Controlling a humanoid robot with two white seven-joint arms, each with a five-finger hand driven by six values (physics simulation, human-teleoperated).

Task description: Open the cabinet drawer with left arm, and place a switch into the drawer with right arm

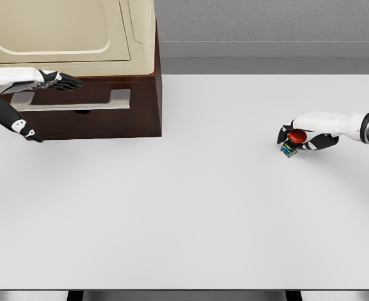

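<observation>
Seemingly both opening steps are running at once, and neither is finished. At far left the left hand is hovering just over the silver handle of the drawer, which is sitting in the dark wood cabinet; its fingers are lying extended and fairly flat, gripping nothing that I can make out, and whether they are touching the handle is hard to tell. The drawer front is looking flush with the cabinet, so I judge it is not yet pulled out. Next, that hand is needing to curl around the handle and draw it toward the robot. Across the bare white table, well apart from the cabinet, the right hand is closing on the switch, a small block with a red button on top and coloured marks on its side. Its fingers are wrapping the red top, clamped on it as far as I can see, while the base is sitting on or just above the table. That hand is going to need a lift and a long carry leftward, once the drawer is standing open.
</observation>
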